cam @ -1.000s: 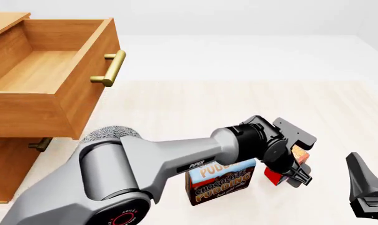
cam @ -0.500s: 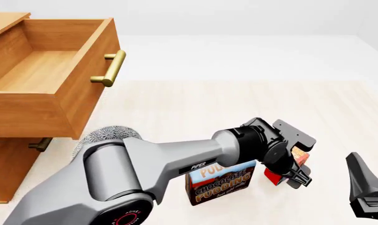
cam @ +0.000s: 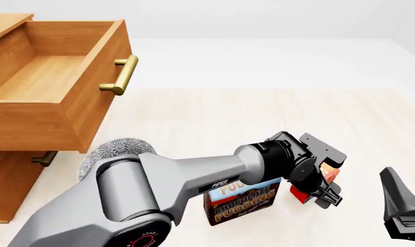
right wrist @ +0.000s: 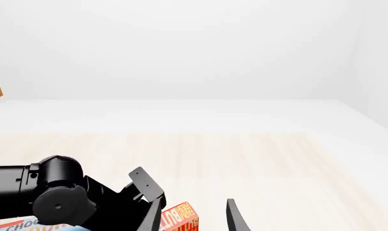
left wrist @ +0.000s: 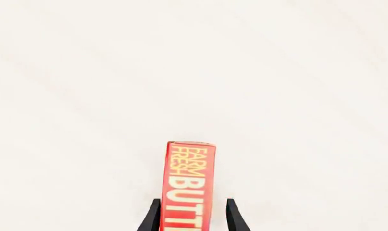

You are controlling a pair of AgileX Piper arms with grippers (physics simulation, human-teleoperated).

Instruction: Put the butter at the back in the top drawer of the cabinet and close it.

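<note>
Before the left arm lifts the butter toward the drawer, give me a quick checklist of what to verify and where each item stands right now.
1. Left gripper around the butter: ok, a finger on each side, wrist view.
2. Fingers actually pressing the box: cannot tell, small gaps seem to show on both sides.
3. Top drawer open to receive it: ok, pulled out, visible inside bare.
4. Chocolate pudding box out of the lift path: not ok, it stands right beside the butter, under the left arm.
5. Right gripper out of the way: ok, open, holding nothing, apart at the front view's right edge.
</note>
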